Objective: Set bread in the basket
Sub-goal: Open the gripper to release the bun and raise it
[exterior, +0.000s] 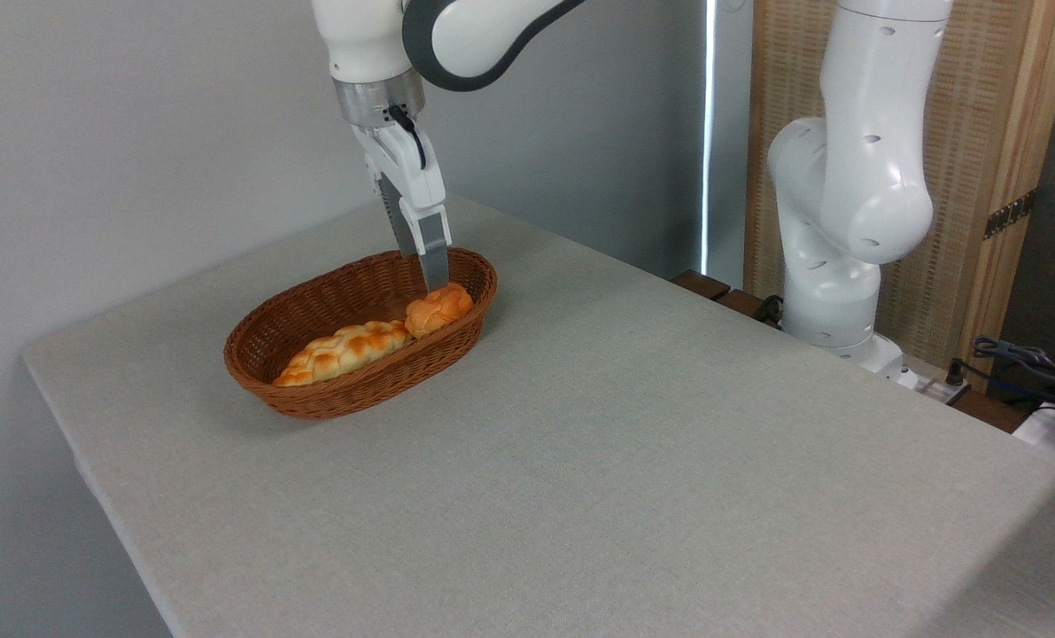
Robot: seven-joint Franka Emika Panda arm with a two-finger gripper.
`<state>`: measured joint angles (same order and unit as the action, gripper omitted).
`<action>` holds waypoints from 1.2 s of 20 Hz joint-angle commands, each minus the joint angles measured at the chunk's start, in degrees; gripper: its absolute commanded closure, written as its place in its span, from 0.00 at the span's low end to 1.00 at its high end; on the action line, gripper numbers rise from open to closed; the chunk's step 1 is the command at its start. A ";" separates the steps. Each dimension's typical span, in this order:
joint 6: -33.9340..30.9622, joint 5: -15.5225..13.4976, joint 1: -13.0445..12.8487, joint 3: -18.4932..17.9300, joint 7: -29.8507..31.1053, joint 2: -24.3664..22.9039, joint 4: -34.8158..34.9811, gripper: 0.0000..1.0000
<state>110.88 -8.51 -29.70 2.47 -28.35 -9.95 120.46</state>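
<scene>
The bread (pixel 439 308), a small round orange-golden knotted bun, lies inside the right end of the oval brown wicker basket (pixel 316 399). It rests against the end of a long braided loaf. My gripper (pixel 426 273) points down into the basket from above. Its fingers stand wide apart. The near fingertip (pixel 437 276) is right at the bun's top back edge. The bun sits below and in front of the fingers, not between them.
A long pale-golden braided loaf (pixel 345 351) lies along the basket's length, left of the bun. The basket stands on a grey cloth-covered table (pixel 633 461). The arm's white base (pixel 837 266) rises at the table's far right edge, with cables (pixel 1023 363) beside it.
</scene>
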 commanded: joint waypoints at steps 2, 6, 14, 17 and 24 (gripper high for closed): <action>-1.10 0.96 1.22 -4.13 0.93 -0.86 -4.70 0.00; -4.69 2.35 1.40 -8.61 0.84 0.19 -10.24 0.00; -10.86 10.88 1.40 -16.70 -0.48 2.83 -19.20 0.00; -12.34 10.98 1.40 -20.22 -2.32 5.02 -23.07 0.00; -19.39 10.18 1.40 -22.78 -5.40 10.74 -31.78 0.00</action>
<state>94.04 1.80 -27.59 -19.24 -32.41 -1.97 92.77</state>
